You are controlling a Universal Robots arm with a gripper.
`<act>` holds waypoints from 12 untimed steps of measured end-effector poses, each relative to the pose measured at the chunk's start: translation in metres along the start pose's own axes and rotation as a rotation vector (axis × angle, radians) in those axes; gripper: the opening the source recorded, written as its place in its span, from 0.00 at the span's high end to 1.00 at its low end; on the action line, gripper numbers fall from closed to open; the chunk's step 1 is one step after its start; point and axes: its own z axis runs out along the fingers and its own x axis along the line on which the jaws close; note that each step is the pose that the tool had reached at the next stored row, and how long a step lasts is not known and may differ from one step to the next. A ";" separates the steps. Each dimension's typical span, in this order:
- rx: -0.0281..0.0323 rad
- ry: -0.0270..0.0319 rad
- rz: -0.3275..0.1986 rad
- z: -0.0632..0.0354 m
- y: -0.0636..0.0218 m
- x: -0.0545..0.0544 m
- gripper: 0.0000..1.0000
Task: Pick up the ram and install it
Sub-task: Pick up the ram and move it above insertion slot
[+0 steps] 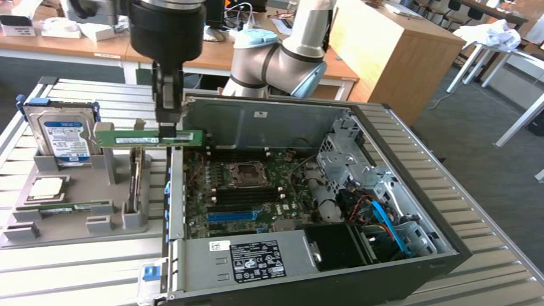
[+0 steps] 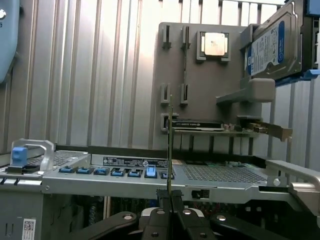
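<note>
The ram (image 1: 144, 138) is a long green stick that hangs level in the air over the gap between the grey holder tray (image 1: 51, 233) and the open computer case (image 1: 383, 159). My gripper (image 1: 172, 132) comes straight down and is shut on the stick's upper edge near its end on the exterior view's right. In the wrist view the ram (image 2: 171, 145) appears edge-on as a thin line rising from my gripper (image 2: 170, 197). The motherboard (image 1: 255, 191) with its dark memory slots (image 1: 242, 196) lies inside the case, lower and toward the exterior view's right.
On the tray stand a hard drive (image 1: 60, 135), a silvery processor chip (image 1: 47, 187), another green stick (image 1: 64, 207) on its long edge and an upright card (image 1: 135, 178). The case's side wall (image 1: 174, 191) separates tray and motherboard. A power supply (image 1: 255, 258) fills the case's near end.
</note>
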 end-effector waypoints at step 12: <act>-0.0001 0.0000 0.000 -0.0004 -0.0269 0.001 0.88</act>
